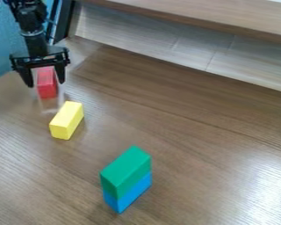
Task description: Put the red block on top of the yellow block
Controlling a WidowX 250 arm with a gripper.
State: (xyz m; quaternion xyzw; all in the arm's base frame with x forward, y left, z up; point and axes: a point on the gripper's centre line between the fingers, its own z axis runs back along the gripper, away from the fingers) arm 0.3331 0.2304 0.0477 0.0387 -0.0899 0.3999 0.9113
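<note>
Camera view, green block (126, 171) on blue block (131, 194), wooden ledge (196, 14) behind

From where I stand, the camera looks down at a slant onto the wooden tabletop (189, 136), from above its near side. It faces across the wood towards the pale ledge (225, 19) running along the far side, with the black gripper (46, 83) off at upper left. It's close in: the green block (126, 169) and blue block (130, 194) sit nearest the lens, low in the view, and the tabletop runs past the bottom edge.
</note>
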